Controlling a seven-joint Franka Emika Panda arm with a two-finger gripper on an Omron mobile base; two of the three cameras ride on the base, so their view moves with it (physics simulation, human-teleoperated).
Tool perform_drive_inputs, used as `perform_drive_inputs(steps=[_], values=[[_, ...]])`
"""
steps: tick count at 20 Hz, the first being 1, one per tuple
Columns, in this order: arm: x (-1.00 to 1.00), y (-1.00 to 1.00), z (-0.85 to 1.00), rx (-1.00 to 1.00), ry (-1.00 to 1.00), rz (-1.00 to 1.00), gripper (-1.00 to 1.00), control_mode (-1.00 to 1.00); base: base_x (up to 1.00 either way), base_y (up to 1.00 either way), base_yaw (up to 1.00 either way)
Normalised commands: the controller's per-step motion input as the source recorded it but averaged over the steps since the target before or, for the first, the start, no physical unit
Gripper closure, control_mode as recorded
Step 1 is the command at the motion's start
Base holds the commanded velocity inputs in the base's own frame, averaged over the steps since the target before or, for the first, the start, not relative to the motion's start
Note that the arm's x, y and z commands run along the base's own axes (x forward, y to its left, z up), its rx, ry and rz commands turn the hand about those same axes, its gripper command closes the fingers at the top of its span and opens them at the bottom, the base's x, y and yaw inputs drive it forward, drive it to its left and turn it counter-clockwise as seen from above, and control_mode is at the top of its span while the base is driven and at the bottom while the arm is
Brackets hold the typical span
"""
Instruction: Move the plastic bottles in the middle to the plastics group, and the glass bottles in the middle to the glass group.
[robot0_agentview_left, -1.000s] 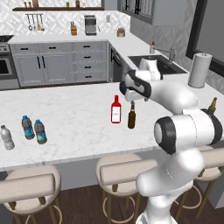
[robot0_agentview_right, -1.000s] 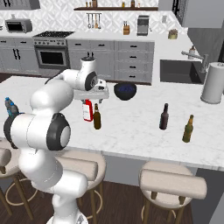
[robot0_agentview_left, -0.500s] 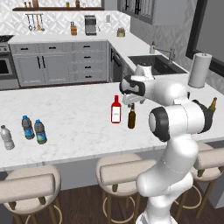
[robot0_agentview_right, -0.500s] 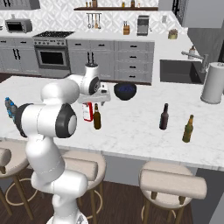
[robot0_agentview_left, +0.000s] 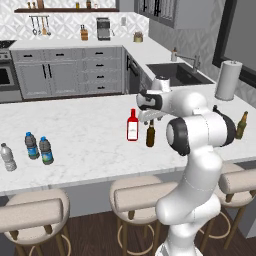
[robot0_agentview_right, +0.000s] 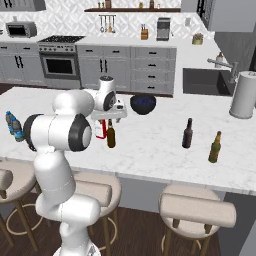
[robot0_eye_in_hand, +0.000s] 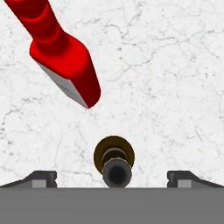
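Note:
My gripper (robot0_agentview_left: 149, 118) hangs open straight above the slim brown bottle (robot0_agentview_left: 150, 135), which stands upright on the white marble island. In the hand view the brown bottle's mouth (robot0_eye_in_hand: 114, 165) sits midway between my two fingertips (robot0_eye_in_hand: 42, 177), untouched. The red bottle (robot0_agentview_left: 132, 125) with a white label stands just left of it, also the red bottle (robot0_eye_in_hand: 65, 52) in the hand view. At the island's left end stand a clear bottle and two blue-capped dark bottles with blue-green labels (robot0_agentview_left: 46, 151). At the right end stand a near-black bottle (robot0_agentview_right: 187, 133) and an amber-green bottle (robot0_agentview_right: 215, 147).
A dark bowl (robot0_agentview_right: 143, 104) sits behind the two middle bottles. A paper towel roll (robot0_agentview_right: 243, 95) stands at the far right by the sink (robot0_agentview_left: 175, 74). Stools (robot0_agentview_left: 145, 195) line the island's near edge. Bare marble lies between the middle bottles and both groups.
My gripper has come down a little over the brown bottle, staying open, and the arm's elbow has swung. No bottle has moved.

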Motion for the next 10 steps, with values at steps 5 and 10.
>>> perform_drive_inputs(steps=[5,10], values=[[0.08,0.0,-0.12,-0.03,0.0,0.0,-1.0,-1.0,0.0,0.0,0.0],[0.15,0.01,-0.1,-0.03,-0.01,0.01,-1.0,-1.0,0.0,0.0,0.0]])
